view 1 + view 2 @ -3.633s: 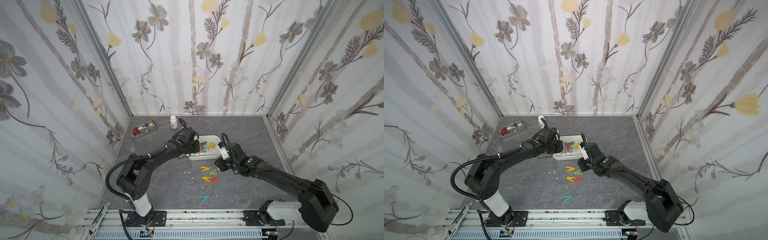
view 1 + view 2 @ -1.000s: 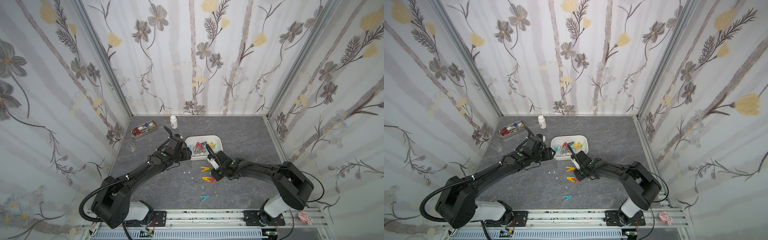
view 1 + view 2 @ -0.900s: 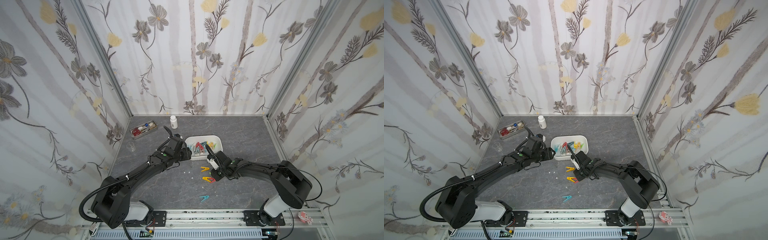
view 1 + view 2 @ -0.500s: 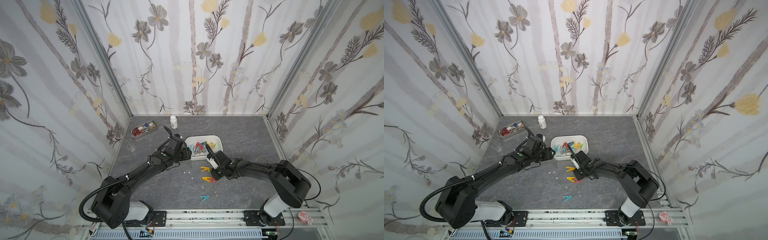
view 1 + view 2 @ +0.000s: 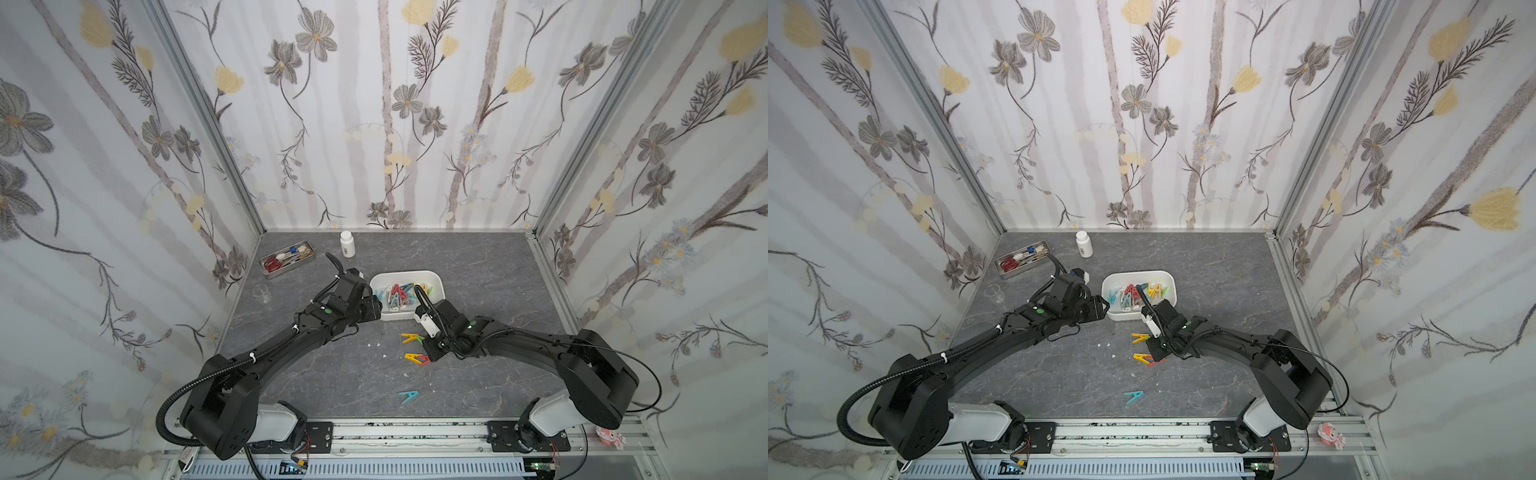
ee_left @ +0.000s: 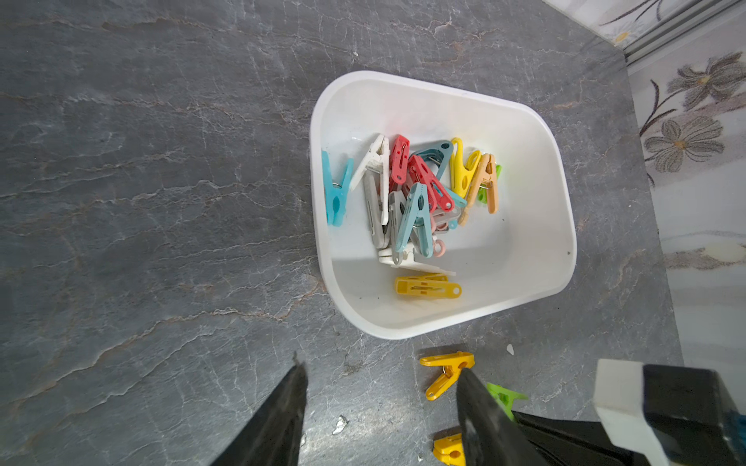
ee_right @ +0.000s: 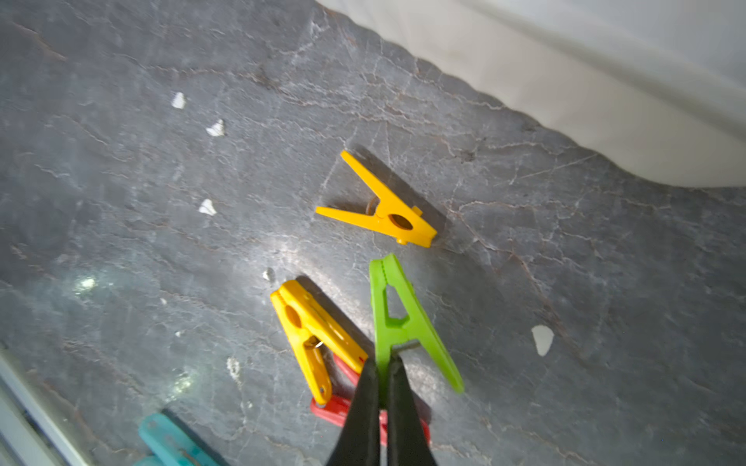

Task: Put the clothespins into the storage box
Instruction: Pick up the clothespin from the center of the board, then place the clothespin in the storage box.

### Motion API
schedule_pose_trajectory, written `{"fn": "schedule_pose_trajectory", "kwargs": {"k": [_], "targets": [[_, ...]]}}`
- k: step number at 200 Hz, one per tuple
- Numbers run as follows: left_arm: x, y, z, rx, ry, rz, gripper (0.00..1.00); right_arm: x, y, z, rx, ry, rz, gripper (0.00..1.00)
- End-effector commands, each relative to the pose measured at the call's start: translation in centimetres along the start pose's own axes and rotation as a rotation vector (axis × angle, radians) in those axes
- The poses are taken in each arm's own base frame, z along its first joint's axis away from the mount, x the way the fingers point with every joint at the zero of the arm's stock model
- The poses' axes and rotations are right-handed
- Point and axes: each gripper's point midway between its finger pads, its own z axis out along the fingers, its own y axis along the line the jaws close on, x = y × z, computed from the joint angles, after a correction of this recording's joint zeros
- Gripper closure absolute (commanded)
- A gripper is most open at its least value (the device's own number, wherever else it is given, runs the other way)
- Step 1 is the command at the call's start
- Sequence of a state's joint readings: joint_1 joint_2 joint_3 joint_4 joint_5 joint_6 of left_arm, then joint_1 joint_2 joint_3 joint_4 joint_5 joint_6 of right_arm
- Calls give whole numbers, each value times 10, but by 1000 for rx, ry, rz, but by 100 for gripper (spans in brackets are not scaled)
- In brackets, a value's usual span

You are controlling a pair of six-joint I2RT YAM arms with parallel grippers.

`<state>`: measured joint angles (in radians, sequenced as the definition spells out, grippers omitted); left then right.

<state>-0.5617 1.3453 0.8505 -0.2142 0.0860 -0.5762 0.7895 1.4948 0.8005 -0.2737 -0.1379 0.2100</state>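
1. Right gripper (image 7: 383, 363): my fingers are clamped on one leg of the green clothespin (image 7: 397, 318), near the storage box (image 6: 403, 109).
2. Left gripper (image 6: 381, 367): fingers apart, empty, beside the box.
3. I should lift vertically, clear the rim, then release.

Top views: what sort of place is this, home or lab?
Probably a lab test booth, not a home: floral wallpaper panels on metal posts, robot arms bolted to a rail, stone-look tabletop.
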Motion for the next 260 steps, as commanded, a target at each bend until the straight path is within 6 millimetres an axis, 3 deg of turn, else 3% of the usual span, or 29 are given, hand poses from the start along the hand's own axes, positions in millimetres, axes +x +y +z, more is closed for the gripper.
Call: {"fn": "schedule_pose_trajectory", "kwargs": {"k": [1, 43, 78, 128, 132, 150, 191, 260], "targets": [[-6, 0, -3, -5, -25, -1, 41, -11, 11, -10, -62, -31, 25, 100], [-7, 5, -7, -20, -39, -12, 41, -39, 12, -32, -105, -114, 62, 100], [-6, 9, -12, -19, -70, -46, 41, -84, 5, -50, -130, -229, 113, 100], [3, 15, -21, -23, -61, -59, 41, -150, -44, -54, -34, -325, 165, 100], [3, 15, -22, -21, -62, -62, 41, -150, -49, -44, -29, -305, 173, 100], [3, 14, -27, -9, -73, -69, 41, -163, -62, -37, 3, -310, 181, 100], [3, 15, -28, -8, -76, -71, 41, -171, -83, -30, 40, -307, 186, 100], [3, 11, -17, -3, -51, -67, 41, -152, -88, -3, 24, -225, 200, 100]]}}
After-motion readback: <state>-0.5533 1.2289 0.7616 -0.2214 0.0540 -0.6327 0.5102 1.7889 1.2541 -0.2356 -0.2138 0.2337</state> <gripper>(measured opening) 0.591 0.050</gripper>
